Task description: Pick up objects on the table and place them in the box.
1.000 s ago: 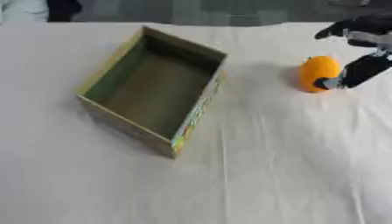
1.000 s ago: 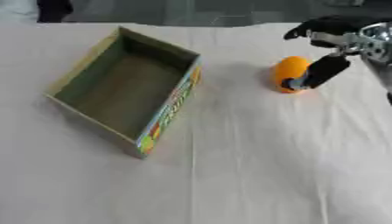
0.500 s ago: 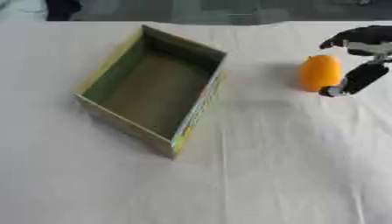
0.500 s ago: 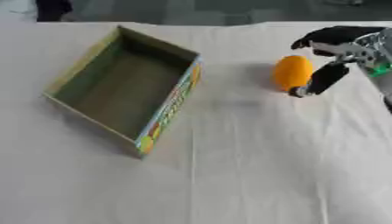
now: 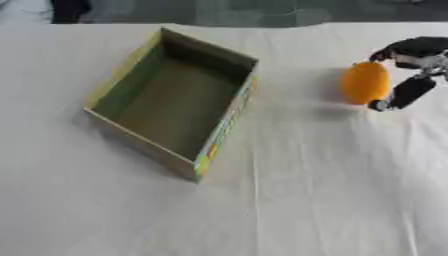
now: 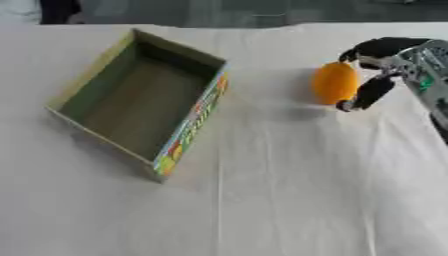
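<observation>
An orange round fruit (image 5: 365,82) stands on the white tablecloth at the right, a short way right of the box. My right hand (image 6: 395,56) reaches in from the right edge, its black fingers curled over the fruit's top and its thumb (image 6: 366,95) against the fruit's lower right side. The open cardboard box (image 6: 194,120) lies askew at the left centre, green inside with a colourful printed outer wall, and nothing shows in it. My left hand is in no view.
The white cloth (image 5: 306,200) covers the whole table, with creases running down the near half. A dark shape (image 5: 68,8) stands beyond the far edge at the top left.
My right hand has settled lower and closed in on the fruit, its fingers coming over the top and its thumb dropping to the fruit's side. The fruit and box have stayed put.
</observation>
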Tool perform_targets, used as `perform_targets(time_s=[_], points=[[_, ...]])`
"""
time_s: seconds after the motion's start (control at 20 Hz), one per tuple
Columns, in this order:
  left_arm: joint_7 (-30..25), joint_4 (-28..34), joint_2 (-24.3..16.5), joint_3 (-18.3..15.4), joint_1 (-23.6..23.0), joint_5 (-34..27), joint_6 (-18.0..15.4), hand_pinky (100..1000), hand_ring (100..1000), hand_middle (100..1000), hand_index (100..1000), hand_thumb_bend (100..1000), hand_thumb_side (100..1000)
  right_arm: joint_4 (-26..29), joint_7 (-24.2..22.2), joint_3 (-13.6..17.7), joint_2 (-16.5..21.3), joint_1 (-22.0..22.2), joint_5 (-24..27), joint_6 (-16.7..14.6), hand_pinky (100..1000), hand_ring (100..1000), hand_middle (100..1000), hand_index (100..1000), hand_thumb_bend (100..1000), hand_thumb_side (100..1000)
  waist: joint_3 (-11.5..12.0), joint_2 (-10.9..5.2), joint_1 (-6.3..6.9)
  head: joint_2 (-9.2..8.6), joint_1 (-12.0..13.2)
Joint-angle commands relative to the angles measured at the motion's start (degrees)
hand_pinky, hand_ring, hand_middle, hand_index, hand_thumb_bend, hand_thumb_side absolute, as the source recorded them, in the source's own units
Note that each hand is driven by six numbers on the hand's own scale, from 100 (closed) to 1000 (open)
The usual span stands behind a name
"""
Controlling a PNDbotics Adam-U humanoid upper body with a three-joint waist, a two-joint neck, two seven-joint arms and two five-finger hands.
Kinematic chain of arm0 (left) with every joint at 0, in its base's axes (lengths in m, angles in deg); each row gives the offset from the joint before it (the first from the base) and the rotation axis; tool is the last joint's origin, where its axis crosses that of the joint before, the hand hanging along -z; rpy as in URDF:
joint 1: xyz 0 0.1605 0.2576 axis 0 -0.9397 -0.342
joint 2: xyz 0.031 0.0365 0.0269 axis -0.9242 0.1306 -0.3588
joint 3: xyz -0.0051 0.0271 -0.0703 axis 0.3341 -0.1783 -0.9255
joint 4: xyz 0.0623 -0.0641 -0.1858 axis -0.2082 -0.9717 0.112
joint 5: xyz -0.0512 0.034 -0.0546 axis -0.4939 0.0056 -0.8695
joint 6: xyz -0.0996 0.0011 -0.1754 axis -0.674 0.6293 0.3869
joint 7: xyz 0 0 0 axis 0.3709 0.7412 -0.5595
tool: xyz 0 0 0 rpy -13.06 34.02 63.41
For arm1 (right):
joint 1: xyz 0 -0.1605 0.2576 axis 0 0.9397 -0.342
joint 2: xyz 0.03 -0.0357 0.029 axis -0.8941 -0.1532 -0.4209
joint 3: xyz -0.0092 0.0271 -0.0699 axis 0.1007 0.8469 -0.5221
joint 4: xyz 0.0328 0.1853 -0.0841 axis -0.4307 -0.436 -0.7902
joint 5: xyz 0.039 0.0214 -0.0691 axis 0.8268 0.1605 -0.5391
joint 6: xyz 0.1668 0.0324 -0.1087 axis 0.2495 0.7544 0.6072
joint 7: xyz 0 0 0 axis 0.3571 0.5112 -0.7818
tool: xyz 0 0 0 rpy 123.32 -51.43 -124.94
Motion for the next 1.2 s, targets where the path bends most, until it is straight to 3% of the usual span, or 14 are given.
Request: perform_targets(time_s=[0.05, 0.6, 0.85, 1.1, 1.2], points=[[-0.2, 0.9, -0.9, -0.1, 0.8, 0.1, 0.0, 784, 632, 685, 875, 100, 955, -0.9, 1.2, 0.7, 0.7, -1.6, -0.5, 0.1, 879, 952, 904, 1000, 439, 454, 0.2, -1.01, -0.03, -0.47, -0.2], [-0.4, 0.9, -1.0, 0.1, 1.0, 0.1, 0.0, 784, 631, 685, 874, 100, 957, -8.6, 4.8, 1.4, -2.1, -4.0, -5.1, 0.6, 862, 943, 884, 1000, 413, 454, 0.8, -0.61, -0.08, -0.78, -0.4], [-0.5, 0.9, -1.1, 0.1, 1.1, 0.1, -0.1, 784, 631, 684, 873, 100, 955, -11.4, 5.8, 1.2, -2.9, -4.8, -7.5, -0.5, 842, 925, 833, 962, 329, 422, 0.9, -0.56, -0.18, -0.82, -0.5], [-0.4, 0.9, -1.1, 0.0, 1.0, 0.1, -0.1, 785, 631, 684, 873, 100, 952, -12.1, 7.1, 1.5, -3.3, -5.2, -7.9, -1.3, 814, 896, 738, 815, 116, 357, 0.8, -0.65, -0.12, -0.63, -0.4], [-0.3, 0.9, -1.1, -0.1, 0.9, 0.0, -0.1, 785, 631, 684, 873, 100, 952, -11.6, 7.7, 1.6, -3.3, -5.2, -6.9, -1.2, 806, 884, 691, 758, 100, 327, 0.8, -0.72, -0.13, -0.58, -0.3]])
